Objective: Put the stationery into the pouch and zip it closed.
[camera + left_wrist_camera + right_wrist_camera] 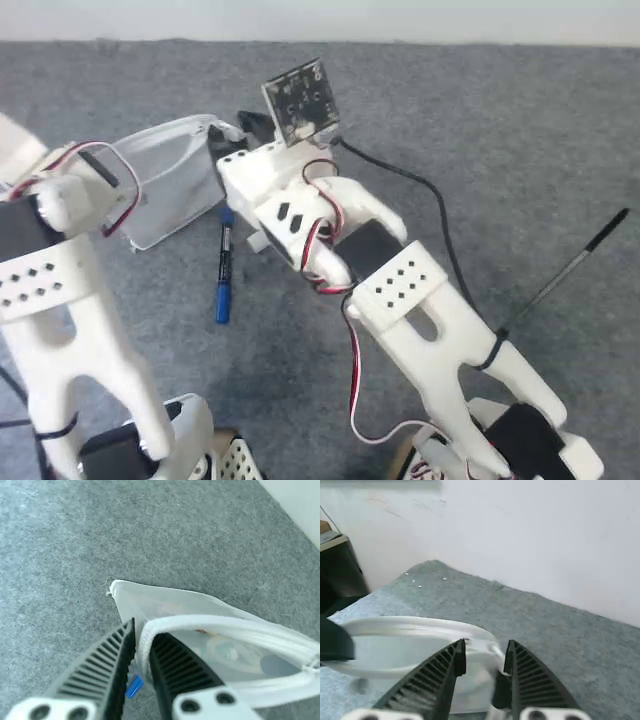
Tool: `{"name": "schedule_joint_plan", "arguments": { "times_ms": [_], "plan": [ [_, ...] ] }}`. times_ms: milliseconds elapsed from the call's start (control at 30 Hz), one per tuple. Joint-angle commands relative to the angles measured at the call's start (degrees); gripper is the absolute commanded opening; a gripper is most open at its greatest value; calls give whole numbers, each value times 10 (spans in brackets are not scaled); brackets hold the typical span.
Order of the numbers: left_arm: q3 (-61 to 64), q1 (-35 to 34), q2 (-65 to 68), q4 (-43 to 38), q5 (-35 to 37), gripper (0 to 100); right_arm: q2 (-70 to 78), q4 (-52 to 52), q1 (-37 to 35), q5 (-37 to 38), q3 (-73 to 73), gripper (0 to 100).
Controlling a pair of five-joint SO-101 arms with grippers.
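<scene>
Pouch (pixel 165 180) lies on grey tabletop (pixel 500 130) w/ mouth gaping, zip not closed. Left claw (pixel 140 627) pinches zip rim at one end; right claw (pixel 485 650) pinches rim at opp end. Blue pen (pixel 223 270) on tabletop just beside pouch, outside it. Thin black pen (pixel 570 270) well apart, by right arm. Blurry bits inside pouch, can't tell what

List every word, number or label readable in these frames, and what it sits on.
None can be read.
Barrel print on the blue-and-black marker pen: too small.
Markings on the dark square circuit board: too blurred.
No print visible on the white translucent zip pouch.
</scene>
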Motion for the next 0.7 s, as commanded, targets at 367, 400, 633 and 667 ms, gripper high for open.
{"name": "schedule_joint_plan", "arguments": {
  "times_ms": [367,400,633,667],
  "plan": [
    [-23,-101,-8,-18,56,10,-38,91,35,-18,-36,119],
    [-23,-106,-8,-18,62,10,-38,95,36,-33,-36,121],
    [-23,-112,-8,-18,67,10,-38,147,40,-54,-36,124],
    [-23,-112,-8,-18,67,10,-38,154,47,-55,-36,124]
  ]
}}
